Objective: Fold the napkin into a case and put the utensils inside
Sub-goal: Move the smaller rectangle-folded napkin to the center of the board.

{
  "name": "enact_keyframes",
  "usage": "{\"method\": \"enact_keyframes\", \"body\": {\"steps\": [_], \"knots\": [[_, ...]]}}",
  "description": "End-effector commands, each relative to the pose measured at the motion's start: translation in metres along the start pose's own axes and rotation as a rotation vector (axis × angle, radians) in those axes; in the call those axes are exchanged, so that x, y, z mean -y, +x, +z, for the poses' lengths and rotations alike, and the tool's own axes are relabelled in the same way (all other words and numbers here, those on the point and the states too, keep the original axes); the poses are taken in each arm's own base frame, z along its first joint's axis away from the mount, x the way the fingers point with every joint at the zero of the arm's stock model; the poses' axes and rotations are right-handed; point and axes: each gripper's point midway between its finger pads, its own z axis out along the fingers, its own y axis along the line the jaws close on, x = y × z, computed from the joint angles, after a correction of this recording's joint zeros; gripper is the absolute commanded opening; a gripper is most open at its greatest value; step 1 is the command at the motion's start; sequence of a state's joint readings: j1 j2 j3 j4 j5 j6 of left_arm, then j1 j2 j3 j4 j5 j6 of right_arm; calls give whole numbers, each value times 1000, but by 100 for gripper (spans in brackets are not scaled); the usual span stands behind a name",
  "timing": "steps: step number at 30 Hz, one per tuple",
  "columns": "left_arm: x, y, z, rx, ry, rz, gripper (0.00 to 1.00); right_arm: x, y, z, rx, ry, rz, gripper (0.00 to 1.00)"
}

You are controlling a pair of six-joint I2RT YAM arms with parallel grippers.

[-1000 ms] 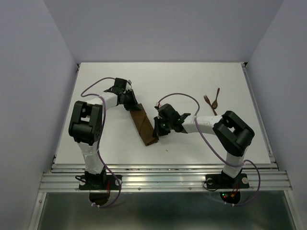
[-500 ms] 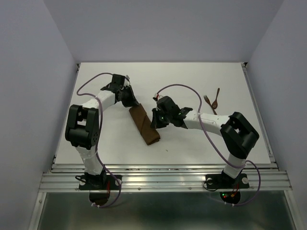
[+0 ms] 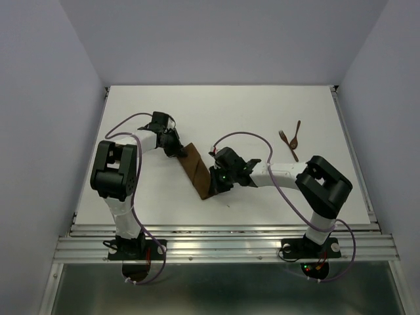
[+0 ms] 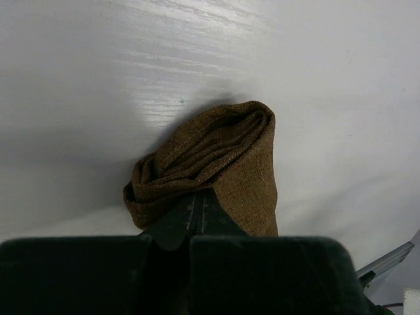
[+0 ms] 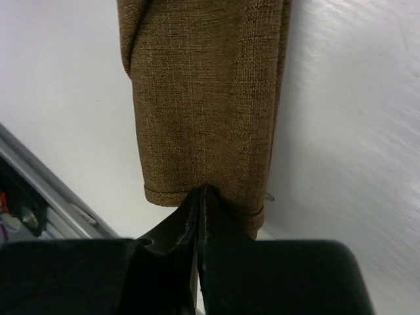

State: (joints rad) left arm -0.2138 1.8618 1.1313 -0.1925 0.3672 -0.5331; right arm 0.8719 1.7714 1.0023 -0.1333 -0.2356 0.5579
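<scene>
The dark brown napkin point(image 3: 197, 169) is folded into a narrow layered case and runs diagonally across the table's middle. My left gripper point(image 3: 178, 148) is shut and touches its far end, where the folded layers bunch around the fingertips point(image 4: 199, 194). At the near end my right gripper point(image 3: 212, 185) is shut and touches the hem, with the case point(image 5: 203, 98) stretching away from its tips point(image 5: 200, 190). The strip lies flat on the table between the two grippers. The utensils, a fork point(image 3: 285, 139) and a spoon point(image 3: 296, 134), lie together at the right, away from both grippers.
The white table point(image 3: 262, 105) has a metal rail point(image 3: 223, 231) along its near edge, also showing in the right wrist view as the rail point(image 5: 39, 197). Purple cables loop over both arms. Grey walls stand on three sides.
Both grippers went a little towards the far side without the strip, then came back nearer. The strip still lies flat. Both grippers have stayed shut.
</scene>
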Motion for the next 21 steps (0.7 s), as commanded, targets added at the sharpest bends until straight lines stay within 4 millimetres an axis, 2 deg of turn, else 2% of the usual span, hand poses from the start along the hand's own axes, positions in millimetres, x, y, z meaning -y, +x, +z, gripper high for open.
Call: {"method": "enact_keyframes", "body": {"steps": [1,2,6,8,9,15,17,21], "knots": [[-10,2,2,14,-34,-1,0,26,12,15,-6,90,2,1],[-10,2,-1,21,-37,2,0,35,14,15,-6,130,-10,1],[-14,4,-8,33,-55,12,0,49,14,10,10,194,-44,1],[-16,8,-11,32,-59,15,0,63,11,5,18,260,-74,1],[-17,10,-13,32,-61,15,0,76,3,1,46,322,-80,1],[-16,13,-27,52,-64,26,0,115,-12,-28,82,514,-143,1],[-12,10,-35,67,-60,35,0,124,-19,-34,107,563,-154,1],[0,-1,-46,98,-40,51,0,129,-39,-38,146,635,-172,1]]}}
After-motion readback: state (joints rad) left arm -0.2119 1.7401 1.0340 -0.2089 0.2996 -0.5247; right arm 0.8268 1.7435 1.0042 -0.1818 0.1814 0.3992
